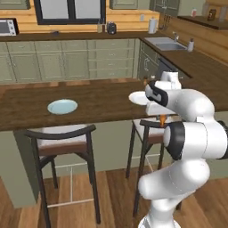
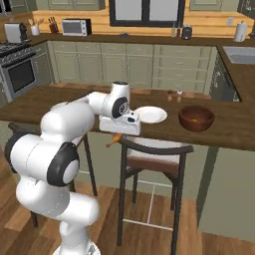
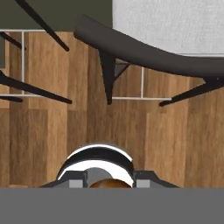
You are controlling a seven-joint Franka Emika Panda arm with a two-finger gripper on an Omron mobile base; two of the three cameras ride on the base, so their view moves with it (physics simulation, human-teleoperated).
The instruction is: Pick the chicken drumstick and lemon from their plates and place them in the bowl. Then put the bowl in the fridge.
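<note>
My gripper (image 2: 117, 135) hangs just off the counter's front edge, above a stool, shut on the orange-brown chicken drumstick (image 2: 115, 139). The drumstick (image 1: 163, 119) pokes out below the hand, and its top shows between the fingertips in the hand view (image 3: 110, 183). The white plate (image 2: 151, 114) lies bare on the counter just right of the hand. The light blue plate (image 1: 62, 106) lies bare far to the left. The dark reddish-brown bowl (image 2: 196, 118) stands right of the white plate. The lemon and the fridge are out of view.
Two dark stools with pale seats stand at the counter front, one (image 2: 158, 149) right under the hand, the other (image 1: 60, 136) further left. The hand view looks down on wooden floor (image 3: 144, 131). Small shakers (image 2: 175, 93) stand behind the bowl.
</note>
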